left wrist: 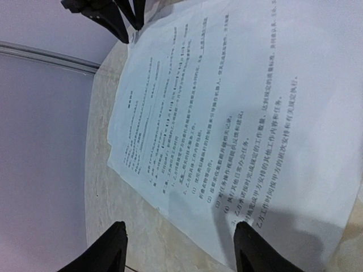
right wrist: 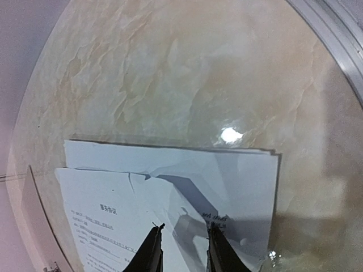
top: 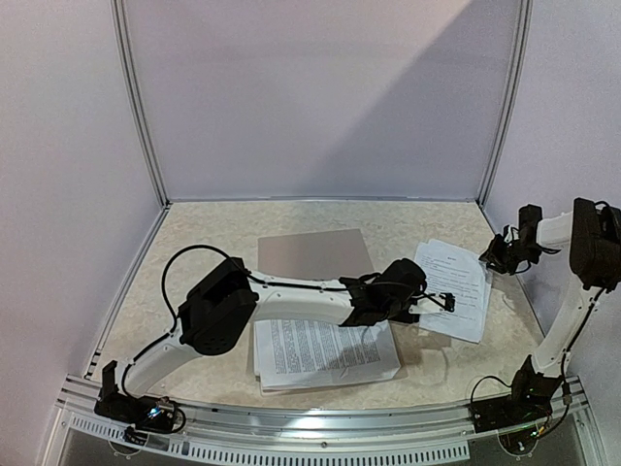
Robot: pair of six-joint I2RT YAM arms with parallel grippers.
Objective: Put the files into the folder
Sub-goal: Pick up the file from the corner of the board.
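Observation:
The files lie in two lots: a printed stack (top: 325, 351) near the front centre, and loose sheets (top: 454, 286) at the right. The tan folder (top: 315, 254) lies flat behind the front stack. My left gripper (top: 444, 303) reaches across to the right-hand sheets. In the left wrist view it (left wrist: 181, 245) is open, one finger (left wrist: 115, 245) over bare table, the other (left wrist: 252, 249) over the printed sheet (left wrist: 227, 113), whose edge runs between them. My right gripper (top: 495, 256) hangs above the sheets' right side. Its jaws (right wrist: 184, 243) stand narrowly open over a creased sheet (right wrist: 170, 192), nothing between them.
The marbled tabletop (top: 209, 243) is walled by white panels with a metal rail (top: 320, 417) along the near edge. My left arm (top: 291, 303) lies across the front stack, hiding its upper part. The right arm's fingers (left wrist: 108, 17) show at the top of the left wrist view.

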